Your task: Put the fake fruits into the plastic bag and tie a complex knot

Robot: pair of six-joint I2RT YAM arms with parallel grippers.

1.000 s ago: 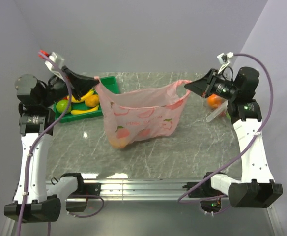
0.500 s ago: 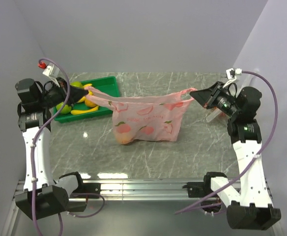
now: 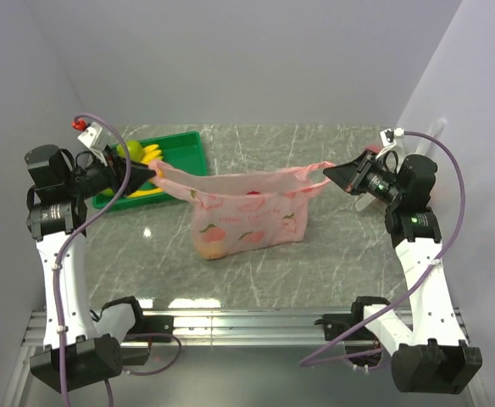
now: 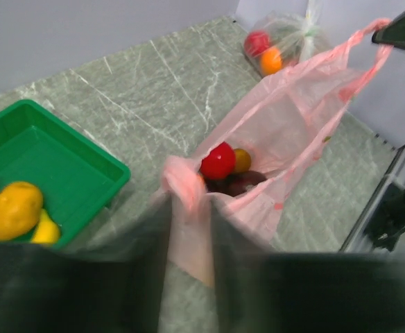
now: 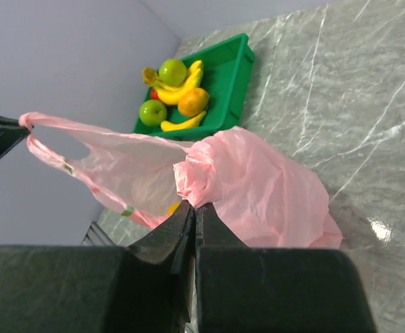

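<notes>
While left pincer (image 3: 152,172) opens at one handle of the pink plastic bag (image 3: 247,212) and right pincer clamps the other, glossy fake fruits (image 5: 178,97) lie in the left part of the green tray (image 5: 227,76); unknotted.

text: none legible | plastic bag (image 3: 247,212): pink print, too small and blurred to read

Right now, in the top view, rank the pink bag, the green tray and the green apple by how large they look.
1. pink bag, largest, stretched wide across the table.
2. green tray, partly covered, yet clearly smaller than the bag.
3. green apple, smallest by far.
</notes>
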